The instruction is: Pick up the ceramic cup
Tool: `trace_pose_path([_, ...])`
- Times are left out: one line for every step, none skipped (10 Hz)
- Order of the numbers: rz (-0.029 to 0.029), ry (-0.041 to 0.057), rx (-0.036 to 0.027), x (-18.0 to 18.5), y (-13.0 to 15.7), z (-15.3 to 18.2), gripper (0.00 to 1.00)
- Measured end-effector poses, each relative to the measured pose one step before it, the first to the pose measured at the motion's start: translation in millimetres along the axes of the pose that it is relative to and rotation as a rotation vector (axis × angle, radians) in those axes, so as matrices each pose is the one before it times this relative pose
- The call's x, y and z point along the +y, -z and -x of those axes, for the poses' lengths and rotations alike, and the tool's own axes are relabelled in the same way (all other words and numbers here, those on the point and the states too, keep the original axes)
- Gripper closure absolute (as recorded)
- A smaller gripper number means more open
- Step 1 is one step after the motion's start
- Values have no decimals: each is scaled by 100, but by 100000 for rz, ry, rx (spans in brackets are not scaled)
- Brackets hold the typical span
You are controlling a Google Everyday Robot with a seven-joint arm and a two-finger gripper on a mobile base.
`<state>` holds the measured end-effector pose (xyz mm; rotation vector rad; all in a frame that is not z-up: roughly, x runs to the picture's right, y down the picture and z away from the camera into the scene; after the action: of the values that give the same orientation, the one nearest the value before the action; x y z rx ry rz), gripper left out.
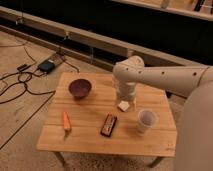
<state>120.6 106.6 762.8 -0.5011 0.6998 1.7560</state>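
Tabletop [92, 107] of pale wooden planks carries everything in play, with the items spread apart so each has free room around it. A dark purple round bowl [80, 88] sits at the back left and a slim orange carrot-shaped piece [66, 121] near the front left. A dark rectangular snack bar [108, 124] lies in the front middle, and a small flat white block [123, 105] lies about the centre. The small white, slightly tapered handleless ceramic cup [146, 120] stands upright on the right side, mouth up, near the block but not touching it. The white robot arm [165, 77] reaches in from the right and bends downward at a bulky wrist, so the end effector [125, 100] hangs over the flat white block, to the left of the ceramic cup and slightly behind it. This posture seems meant for a descent from above. How far the end effector is opened cannot be told, since the wrist covers it, but the ceramic cup stands apart from it and is plainly not in its grasp. The pick looks to be at the approach stage: the end effector would need to shift right and forward over the cup's rim before lowering. The nearby block is the likeliest thing to be caught by mistake. Black cables [20, 85] on the floor to the left play no part
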Motion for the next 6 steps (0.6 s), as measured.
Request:
trace_pose_path([57, -2208, 822, -1256, -212, 160, 35])
trace_pose_path([21, -1613, 606, -926, -145, 61, 35])
trace_pose_path([42, -1566, 720, -887, -180, 4, 35])
trace_pose_path([-96, -1419, 824, -845, -264, -44, 35])
trace_pose_path([-75, -966, 950, -547, -338, -117, 35])
trace_pose_path([-13, -795, 1001, -398, -400, -111, 35])
